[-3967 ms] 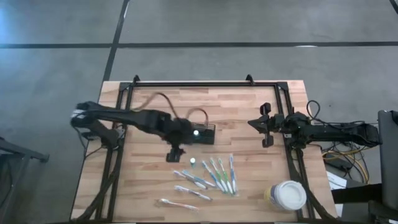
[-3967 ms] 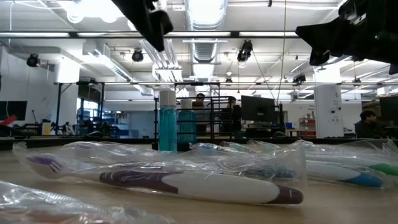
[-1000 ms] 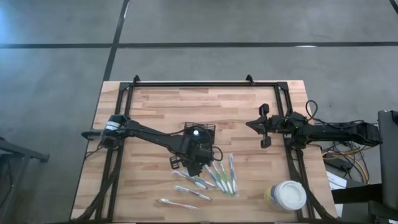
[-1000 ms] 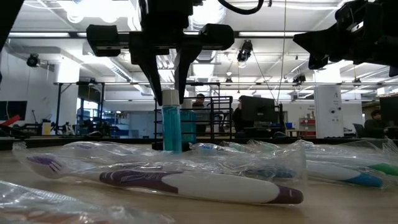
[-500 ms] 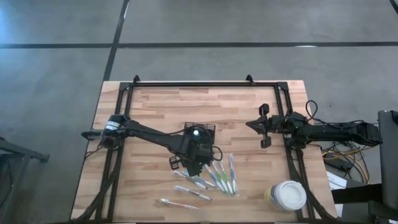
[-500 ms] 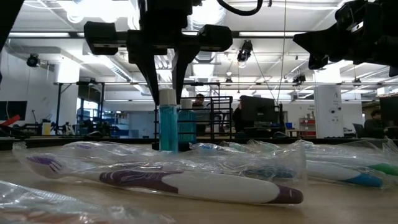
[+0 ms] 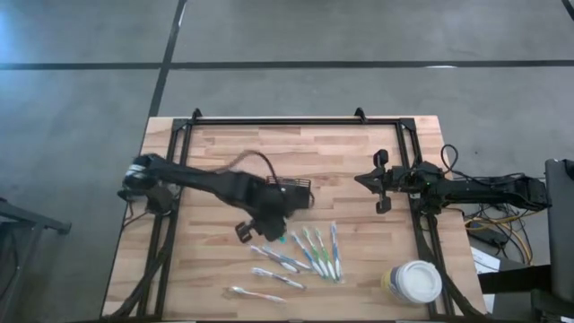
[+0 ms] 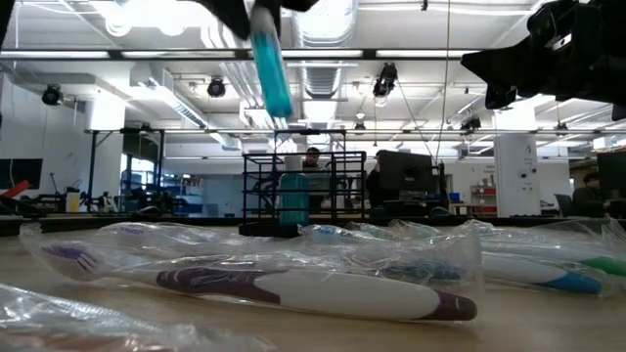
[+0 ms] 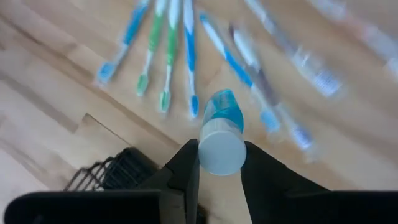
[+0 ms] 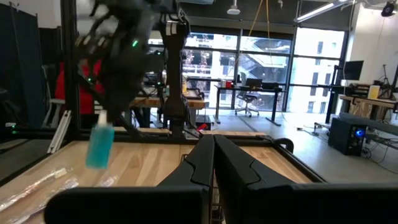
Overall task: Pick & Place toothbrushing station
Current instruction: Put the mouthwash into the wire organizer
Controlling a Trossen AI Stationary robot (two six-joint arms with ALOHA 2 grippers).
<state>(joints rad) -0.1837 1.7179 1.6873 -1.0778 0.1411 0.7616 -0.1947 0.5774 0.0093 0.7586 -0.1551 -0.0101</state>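
Since the bottle point(image 9: 222, 132) is already lifted clear of the table, what matters now is where the caddy point(image 7: 292, 190) sits: just beside the left gripper point(image 7: 273, 226), on the far side of it from the toothbrushes point(image 7: 314, 251), so only a short carry looks to be needed. The bottle is clamped at its white cap end between the left fingers point(image 9: 186, 167), with the blue body hanging down and a bit tilted, as seen in the low view point(image 8: 270, 59). The caddy's opening faces up, so the bottle would probably have to be brought over it and lowered roughly upright. The right gripper point(image 7: 380, 191) is parked well off to the side, fingers pressed together, nothing held.
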